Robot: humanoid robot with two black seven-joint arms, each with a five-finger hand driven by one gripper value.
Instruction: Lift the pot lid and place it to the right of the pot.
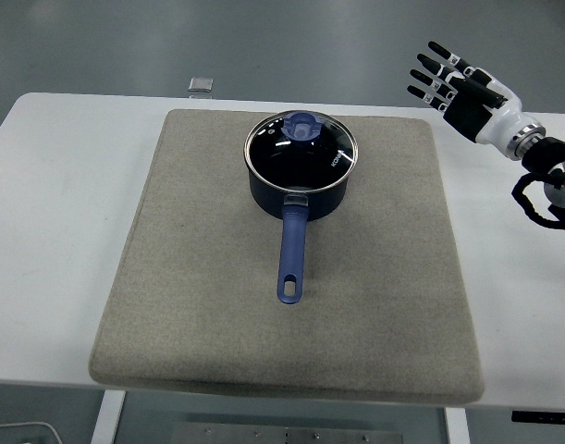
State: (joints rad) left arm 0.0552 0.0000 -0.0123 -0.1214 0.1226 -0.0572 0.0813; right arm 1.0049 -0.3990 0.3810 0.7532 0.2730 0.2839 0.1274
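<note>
A dark blue pot [299,196] stands on the grey mat [208,277], its blue handle [292,252] pointing toward the near edge. A glass lid [300,148] with a steel rim and a blue knob [303,127] sits closed on the pot. My right hand [453,83] hovers at the upper right, well to the right of the pot and above the table's far right corner. Its fingers are spread and hold nothing. The left arm does not show.
The grey mat covers most of the white table [60,203]. A small grey square object [201,84] lies at the table's far edge, left of the pot. Bare mat lies to the right of the pot.
</note>
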